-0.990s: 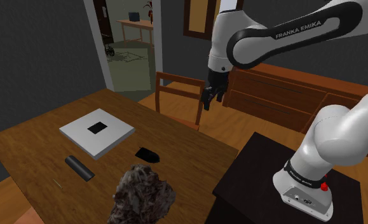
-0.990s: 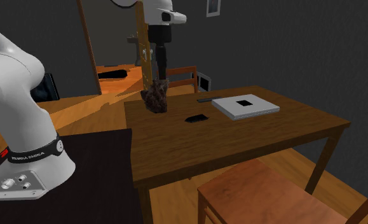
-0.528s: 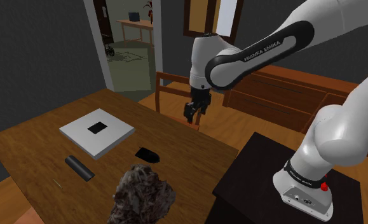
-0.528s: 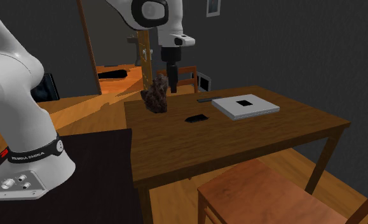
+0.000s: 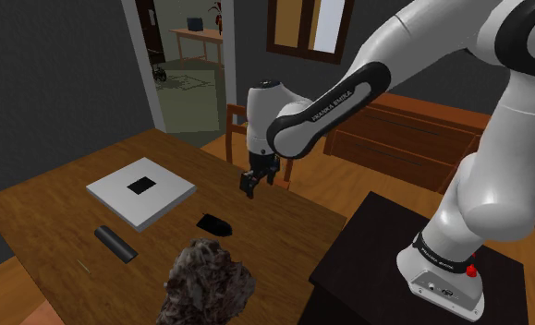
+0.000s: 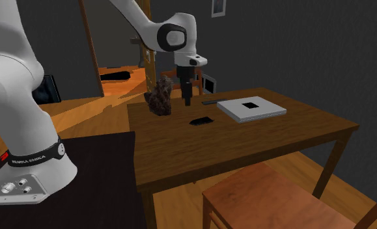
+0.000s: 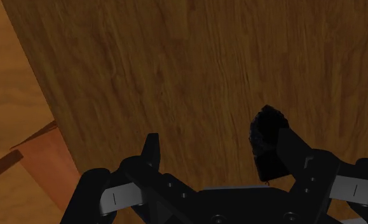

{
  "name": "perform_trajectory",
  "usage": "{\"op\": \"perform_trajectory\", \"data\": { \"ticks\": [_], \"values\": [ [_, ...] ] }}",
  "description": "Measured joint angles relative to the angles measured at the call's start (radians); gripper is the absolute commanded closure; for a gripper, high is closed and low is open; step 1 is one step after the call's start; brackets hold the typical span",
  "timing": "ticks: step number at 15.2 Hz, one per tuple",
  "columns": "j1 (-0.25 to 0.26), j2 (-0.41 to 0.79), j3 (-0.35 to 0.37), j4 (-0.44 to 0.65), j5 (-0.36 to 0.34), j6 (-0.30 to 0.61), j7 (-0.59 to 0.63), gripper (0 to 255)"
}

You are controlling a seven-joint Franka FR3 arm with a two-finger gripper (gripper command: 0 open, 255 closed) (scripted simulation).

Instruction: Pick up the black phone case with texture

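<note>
Partly behind a finger [image 7: 298, 154] of the empty, parted gripper [image 7: 219, 137], black phone case [image 7: 267, 137].

A wooden table [image 5: 62, 198] carried a flat white slab [image 5: 168, 198] with a black square at its centre, a dark cylinder [image 5: 115, 243] near it, and a rough dark lump [image 5: 210, 282] (rock-like) at the shoulder view's lower edge. A wooden chair [image 5: 237, 114] stood at the table's far side, with a wooden dresser [image 5: 413, 129] beyond. An open doorway [image 5: 187, 74] showed a small table [image 5: 198, 39].
</note>
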Motion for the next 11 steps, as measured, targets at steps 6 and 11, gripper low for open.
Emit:
{"op": "perform_trajectory", "data": {
  "ticks": [6,11],
  "values": [
    [0.054,0.237,-0.008,0.160,-0.082,0.071,0.089,0],
    [0.116,0.431,-0.027,0.334,-0.131,0.088,0.146,0]
  ]
}}
